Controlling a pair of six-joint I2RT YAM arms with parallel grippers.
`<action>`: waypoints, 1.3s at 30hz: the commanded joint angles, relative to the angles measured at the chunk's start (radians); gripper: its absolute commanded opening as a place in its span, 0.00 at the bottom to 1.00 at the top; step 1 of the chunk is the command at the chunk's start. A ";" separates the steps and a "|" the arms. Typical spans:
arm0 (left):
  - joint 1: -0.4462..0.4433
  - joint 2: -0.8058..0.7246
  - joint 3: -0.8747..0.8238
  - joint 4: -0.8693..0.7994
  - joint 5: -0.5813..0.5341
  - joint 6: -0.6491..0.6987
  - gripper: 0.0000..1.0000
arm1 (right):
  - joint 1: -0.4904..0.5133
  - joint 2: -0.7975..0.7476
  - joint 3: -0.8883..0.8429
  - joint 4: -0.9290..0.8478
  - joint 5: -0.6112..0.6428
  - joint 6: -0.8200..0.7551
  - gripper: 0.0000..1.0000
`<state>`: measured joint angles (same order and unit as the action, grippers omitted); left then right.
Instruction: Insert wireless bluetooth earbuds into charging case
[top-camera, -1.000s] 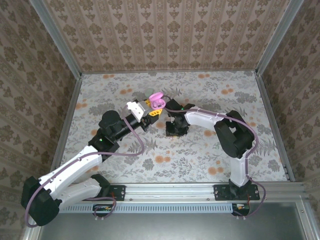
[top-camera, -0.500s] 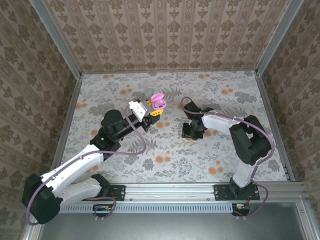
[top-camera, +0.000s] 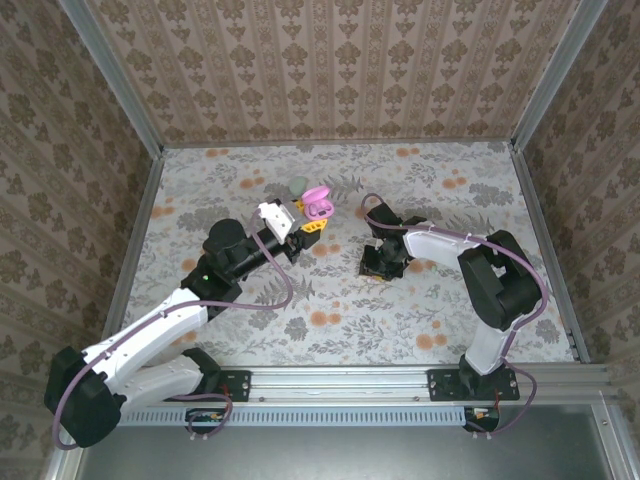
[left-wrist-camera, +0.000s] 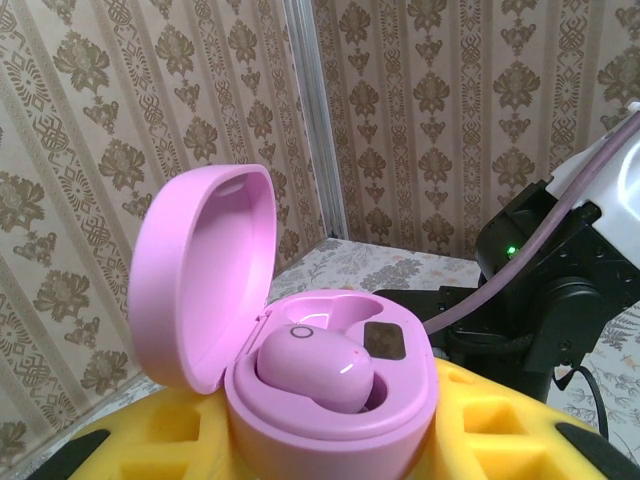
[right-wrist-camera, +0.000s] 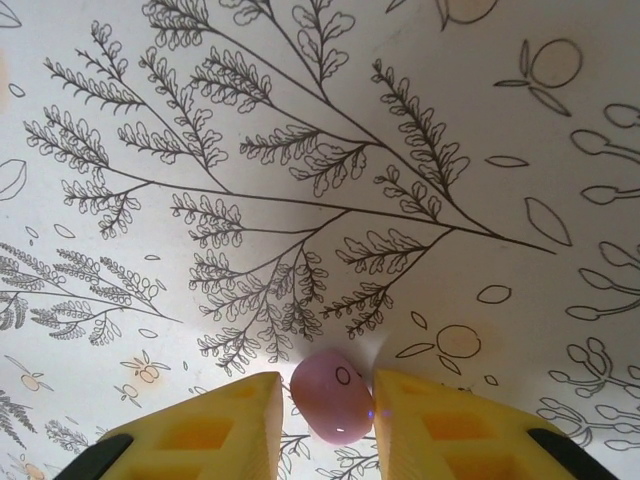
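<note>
Earbud loading: one bud seated, one outstanding.
Left hand (top-camera: 308, 226) clamps the open pink charging case (left-wrist-camera: 330, 445), lid tilted back, first earbud (left-wrist-camera: 315, 370) docked, apparently presenting the free socket; right hand (top-camera: 383, 262) straddles the second earbud (right-wrist-camera: 332, 405) low at the table (right-wrist-camera: 300, 150), grip impossible to tell.

Glossy, smooth pink plastic case (left-wrist-camera: 330, 440); equally glossy earbud (right-wrist-camera: 330, 397); matt table (right-wrist-camera: 300, 120).

From above, the right gripper (top-camera: 378, 267) is hiding the loose earbud (right-wrist-camera: 331, 406). The left wrist view's bottom edge is cutting off the pink case (left-wrist-camera: 330, 425) and the yellow fingers (left-wrist-camera: 500, 425) holding it.
</note>
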<state>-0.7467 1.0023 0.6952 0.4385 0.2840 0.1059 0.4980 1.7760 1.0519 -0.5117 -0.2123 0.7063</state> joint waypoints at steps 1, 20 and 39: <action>-0.008 0.003 0.038 0.034 0.012 0.005 0.31 | 0.006 0.021 0.018 -0.013 -0.024 -0.021 0.33; -0.008 0.002 0.039 0.023 0.007 0.009 0.31 | 0.005 0.057 0.039 -0.004 0.049 -0.003 0.32; -0.009 0.015 0.044 0.027 0.009 0.006 0.31 | 0.006 0.077 0.067 -0.018 0.071 -0.042 0.27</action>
<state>-0.7467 1.0191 0.7040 0.4416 0.2836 0.1062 0.5018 1.8153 1.1000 -0.5415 -0.1787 0.6807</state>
